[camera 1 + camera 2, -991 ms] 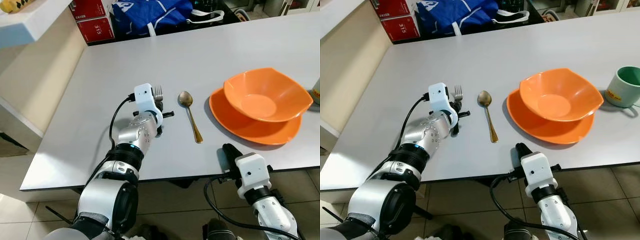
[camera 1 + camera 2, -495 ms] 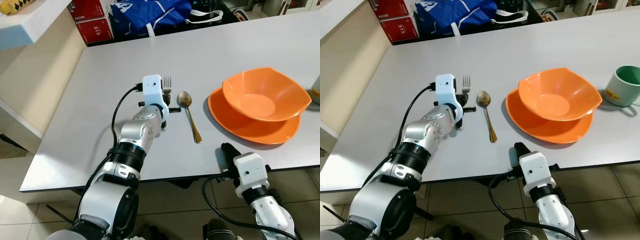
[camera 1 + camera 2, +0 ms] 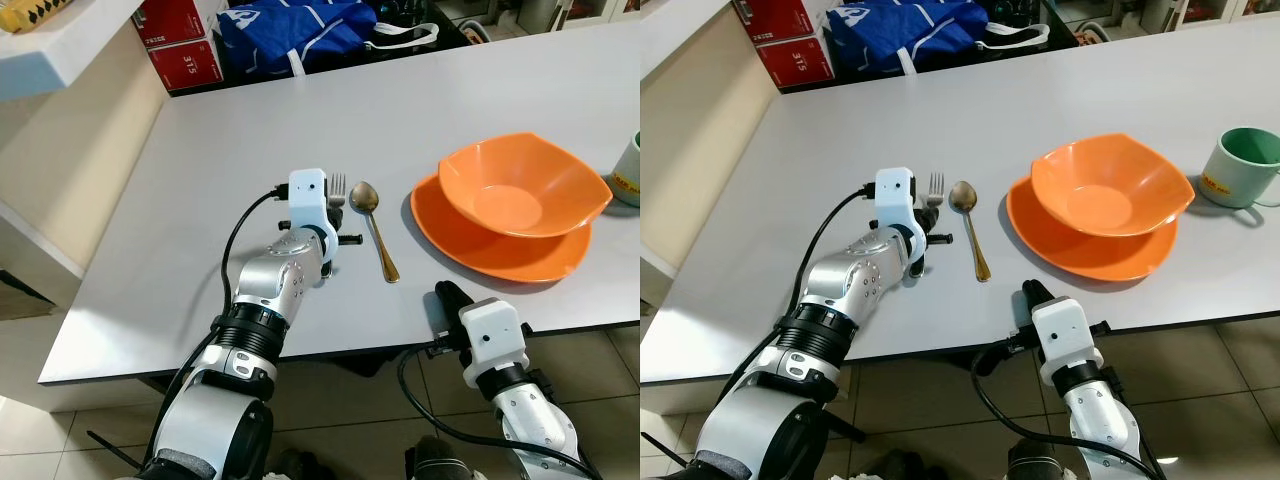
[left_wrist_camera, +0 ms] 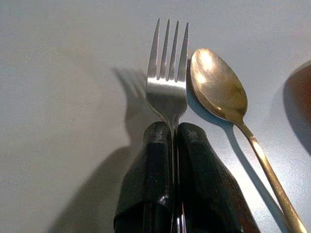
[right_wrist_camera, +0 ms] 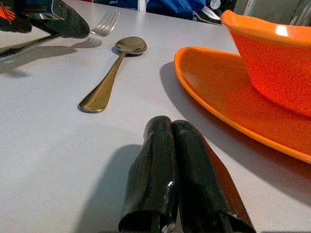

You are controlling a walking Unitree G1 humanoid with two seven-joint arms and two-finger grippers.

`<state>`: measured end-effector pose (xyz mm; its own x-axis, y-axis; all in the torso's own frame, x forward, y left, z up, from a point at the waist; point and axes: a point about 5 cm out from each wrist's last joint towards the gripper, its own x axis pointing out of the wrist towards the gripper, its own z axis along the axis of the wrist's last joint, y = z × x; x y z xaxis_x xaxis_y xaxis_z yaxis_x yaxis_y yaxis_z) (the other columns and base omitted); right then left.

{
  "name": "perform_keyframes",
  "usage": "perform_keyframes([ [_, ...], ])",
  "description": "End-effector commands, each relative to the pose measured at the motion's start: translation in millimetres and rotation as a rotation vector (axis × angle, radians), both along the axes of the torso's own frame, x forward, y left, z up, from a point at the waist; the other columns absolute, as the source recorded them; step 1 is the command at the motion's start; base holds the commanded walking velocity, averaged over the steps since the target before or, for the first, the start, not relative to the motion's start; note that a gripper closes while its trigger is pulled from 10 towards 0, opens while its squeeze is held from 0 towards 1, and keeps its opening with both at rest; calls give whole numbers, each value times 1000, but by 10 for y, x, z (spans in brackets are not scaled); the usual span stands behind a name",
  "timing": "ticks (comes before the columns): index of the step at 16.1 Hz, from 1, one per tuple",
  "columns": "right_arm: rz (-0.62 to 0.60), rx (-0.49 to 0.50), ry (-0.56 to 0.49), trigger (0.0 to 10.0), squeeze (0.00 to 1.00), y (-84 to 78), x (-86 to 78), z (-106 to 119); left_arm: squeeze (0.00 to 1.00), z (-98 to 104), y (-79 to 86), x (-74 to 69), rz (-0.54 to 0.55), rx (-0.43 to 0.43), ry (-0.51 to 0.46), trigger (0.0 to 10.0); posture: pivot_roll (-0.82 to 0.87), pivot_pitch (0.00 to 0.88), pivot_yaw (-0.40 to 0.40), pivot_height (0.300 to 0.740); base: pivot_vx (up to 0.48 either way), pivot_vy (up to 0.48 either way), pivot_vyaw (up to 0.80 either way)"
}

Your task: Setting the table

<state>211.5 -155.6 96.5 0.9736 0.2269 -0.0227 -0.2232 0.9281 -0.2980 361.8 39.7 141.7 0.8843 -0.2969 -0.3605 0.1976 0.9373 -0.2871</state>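
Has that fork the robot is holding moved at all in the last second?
Yes. The fork, held in the left gripper, has shifted toward the gold spoon; its tines now lie right beside the spoon's bowl, where before a clear gap separated them.

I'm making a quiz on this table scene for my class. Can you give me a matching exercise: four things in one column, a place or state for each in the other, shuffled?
Things:
1. fork
2. spoon
3. bowl
4. mug

Places or states:
A. sits on the orange plate
B. held in the left gripper
C. stands to the right of the bowl
D. lies flat between fork and plate

Pairs: 1-B, 2-D, 3-A, 4-C
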Motion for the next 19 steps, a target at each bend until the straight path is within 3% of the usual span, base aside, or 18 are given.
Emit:
perform_keyframes([
  [1,32,11,1,10000,0,97,11,-7,0,-49,-446,-184,-80,-98,53,0,-335,73,205,702,0,0,0],
  [13,10,-2,30,10000,0,41,-113,-19,0,-142,-472,-188,-73,-88,94,0,-367,119,204,702,0,0,0],
  [14,10,-3,31,10000,0,38,-111,-19,0,-144,-484,-192,-80,-81,99,10000,-367,118,204,702,0,0,0],
  [18,10,-4,34,10000,0,33,-115,-20,0,-138,-495,-187,-82,-74,97,10000,-368,119,203,702,0,0,0],
  [19,11,-5,34,10000,0,30,-114,-20,1000,-140,-506,-188,-80,-79,102,10000,-369,118,201,702,0,0,0],
])
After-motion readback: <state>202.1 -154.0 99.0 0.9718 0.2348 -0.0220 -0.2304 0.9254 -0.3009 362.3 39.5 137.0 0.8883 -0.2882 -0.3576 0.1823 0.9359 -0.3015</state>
